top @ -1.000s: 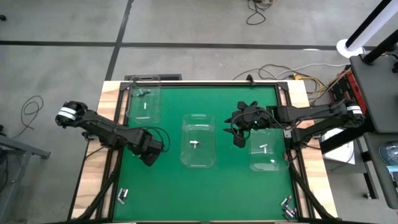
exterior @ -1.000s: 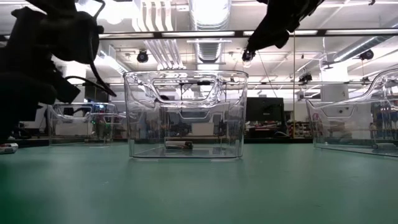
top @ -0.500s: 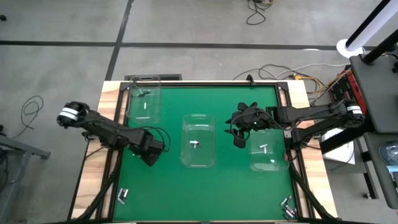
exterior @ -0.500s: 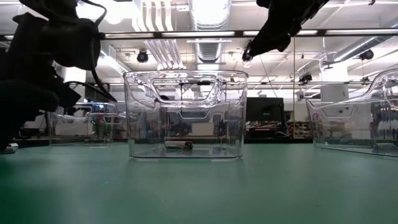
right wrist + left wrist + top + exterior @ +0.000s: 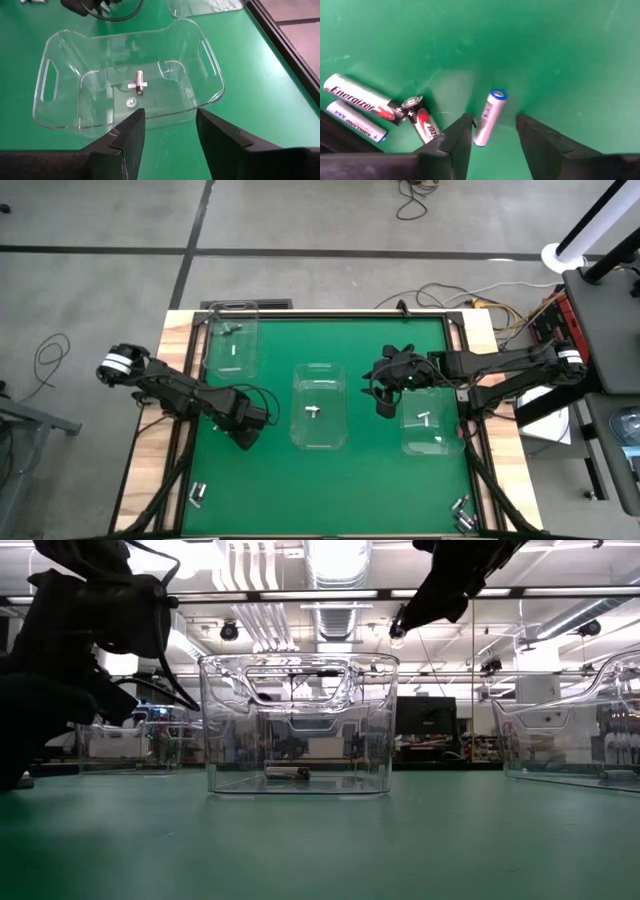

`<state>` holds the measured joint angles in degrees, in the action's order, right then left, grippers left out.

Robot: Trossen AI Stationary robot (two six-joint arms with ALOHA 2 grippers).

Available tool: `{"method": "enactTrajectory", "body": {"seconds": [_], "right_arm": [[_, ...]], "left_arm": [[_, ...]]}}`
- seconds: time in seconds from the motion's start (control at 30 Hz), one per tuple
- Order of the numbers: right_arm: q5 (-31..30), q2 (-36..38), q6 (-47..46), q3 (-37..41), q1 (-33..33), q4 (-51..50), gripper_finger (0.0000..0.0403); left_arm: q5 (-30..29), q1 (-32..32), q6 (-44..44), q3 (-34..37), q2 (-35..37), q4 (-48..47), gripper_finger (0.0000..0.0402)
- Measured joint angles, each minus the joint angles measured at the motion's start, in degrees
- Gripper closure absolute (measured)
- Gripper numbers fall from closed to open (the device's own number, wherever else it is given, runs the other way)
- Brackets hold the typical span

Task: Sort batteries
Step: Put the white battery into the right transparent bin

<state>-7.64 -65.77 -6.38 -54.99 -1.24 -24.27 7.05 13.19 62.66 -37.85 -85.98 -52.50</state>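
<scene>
The left gripper (image 5: 492, 132), jaws spread around a battery (image 5: 488, 117) pointing toward one o'clock, could nudge it away by closing off-centre.

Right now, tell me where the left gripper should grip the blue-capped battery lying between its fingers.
Grip the blue-capped battery across its mid-body, coming straight down. It lies flat on the green mat, lengthwise between the open fingers of the left gripper, so they would close on its round sides.

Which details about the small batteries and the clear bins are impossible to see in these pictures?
- High view: batteries in the clear plastic right bin are too small to tell their type.
- Low view: the dark left arm hides the table behind it.
- Left wrist view: the label of the small pale pink blue-capped battery between the open left gripper fingers is too blurred to read.
</scene>
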Motion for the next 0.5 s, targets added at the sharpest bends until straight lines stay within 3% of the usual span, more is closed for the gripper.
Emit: {"method": "enactTrajectory", "body": {"seconds": [0.1, 0.23, 0.37, 0.5], "right_arm": [[-0.78, 0.79, 1.02, -1.85, -1.2, -1.79, 0.0233], [-8.32, 2.81, 2.97, -4.1, -5.18, -3.88, 0.0242], [-15.24, 4.53, 5.18, -3.3, -10.51, -0.73, 0.025], [-17.06, 3.5, 6.38, 1.85, -14.74, 10.77, 0.0255]], "left_arm": [[0.15, 0.04, -1.39, -0.01, -0.39, 0.8, 0.0309], [-0.26, 0.13, -3.37, -0.04, -0.41, 1.58, 0.0383], [-2.39, 1.01, -6.16, -1.11, -0.01, 0.73, 0.0387], [-10.9, 3.0, -6.63, -5.64, 1.59, -2.19, 0.0395]]}}
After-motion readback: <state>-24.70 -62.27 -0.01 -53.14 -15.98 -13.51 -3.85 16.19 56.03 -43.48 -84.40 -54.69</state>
